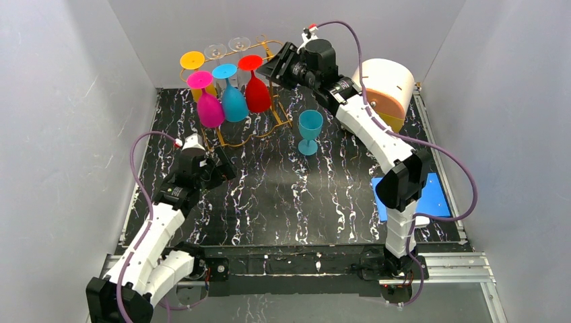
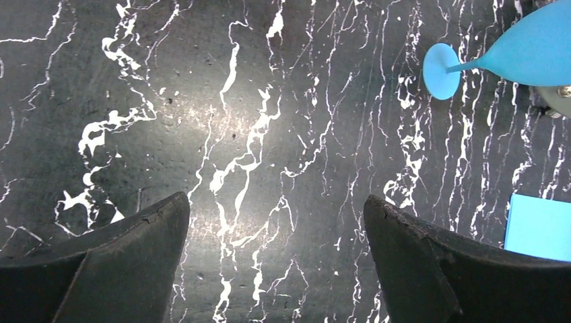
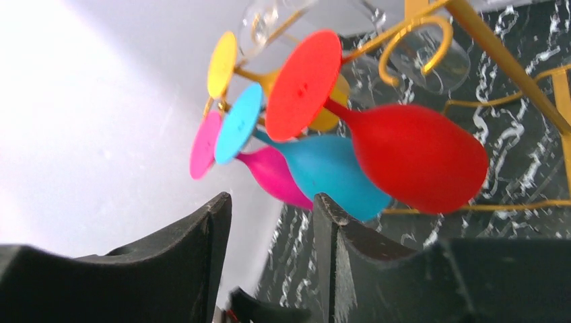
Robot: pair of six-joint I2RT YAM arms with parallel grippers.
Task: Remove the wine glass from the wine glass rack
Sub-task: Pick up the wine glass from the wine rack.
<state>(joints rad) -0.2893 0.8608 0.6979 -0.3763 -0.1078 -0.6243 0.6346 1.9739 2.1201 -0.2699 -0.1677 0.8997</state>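
Observation:
The gold wire wine glass rack [image 1: 266,128] stands at the back left of the table. Hanging bowl-down from its rails are red [image 1: 257,93], blue [image 1: 234,102], magenta [image 1: 209,109] and yellow [image 1: 193,62] wine glasses, plus clear ones [image 1: 217,50]. My right gripper [image 1: 266,67] hovers just right of the red glass's foot, open with nothing between its fingers. Its wrist view shows the red glass [image 3: 417,155], blue glass [image 3: 330,175] and rack [image 3: 485,40] just beyond the gripper [image 3: 273,202]. A light-blue glass [image 1: 310,131] stands upright on the table. My left gripper [image 1: 225,167] is wide open over bare table [image 2: 276,205].
A white and orange cylinder [image 1: 385,84] sits at the back right behind the right arm. A blue pad [image 1: 434,195] lies at the table's right edge, also showing as the blue pad [image 2: 539,225] in the left wrist view. Grey walls enclose three sides.

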